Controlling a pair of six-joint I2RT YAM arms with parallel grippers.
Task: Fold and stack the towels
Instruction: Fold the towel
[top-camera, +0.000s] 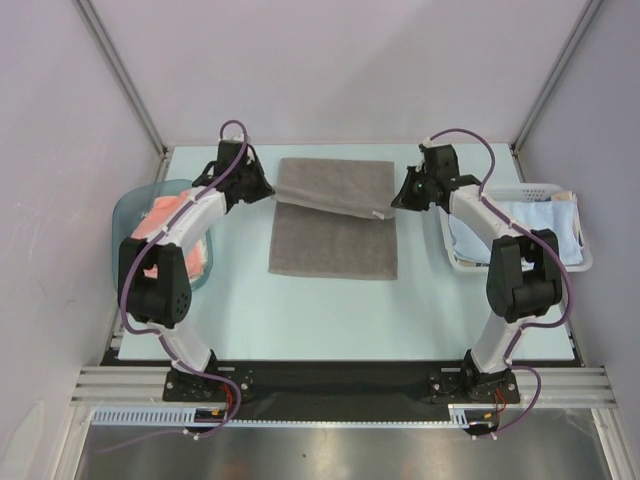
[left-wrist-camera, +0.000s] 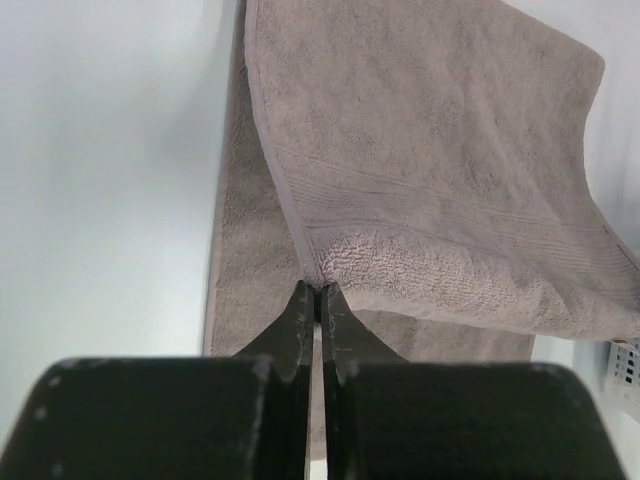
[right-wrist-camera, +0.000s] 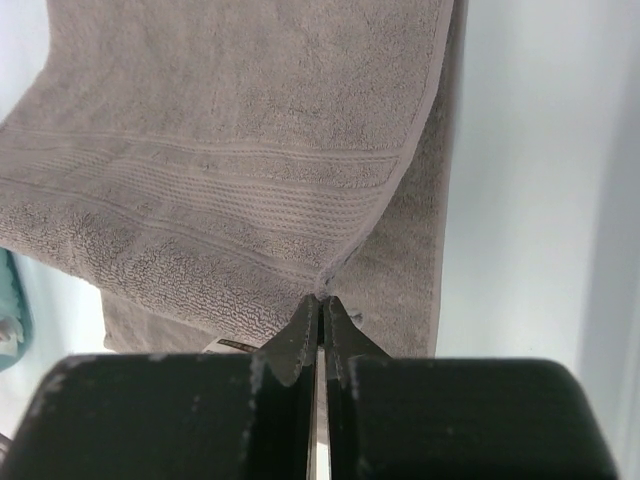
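Note:
The grey towel (top-camera: 333, 235) lies in the middle of the table with its far part lifted and folded toward the front. My left gripper (top-camera: 268, 192) is shut on its left corner (left-wrist-camera: 318, 275). My right gripper (top-camera: 396, 202) is shut on its right corner (right-wrist-camera: 322, 290), near the small white label (top-camera: 377, 214). Both hold the folded flap (top-camera: 335, 186) above the lower layer. A salmon-pink towel (top-camera: 170, 222) lies in the blue tub (top-camera: 125, 211) at the left. A light blue towel (top-camera: 540, 222) lies in the white basket (top-camera: 585, 258) at the right. The white towel cannot be made out.
The tub stands by the left arm and the basket by the right arm. The table's far edge (top-camera: 330, 146) meets the white back wall. A black strip and metal rail (top-camera: 330, 385) run along the near edge at the arm bases.

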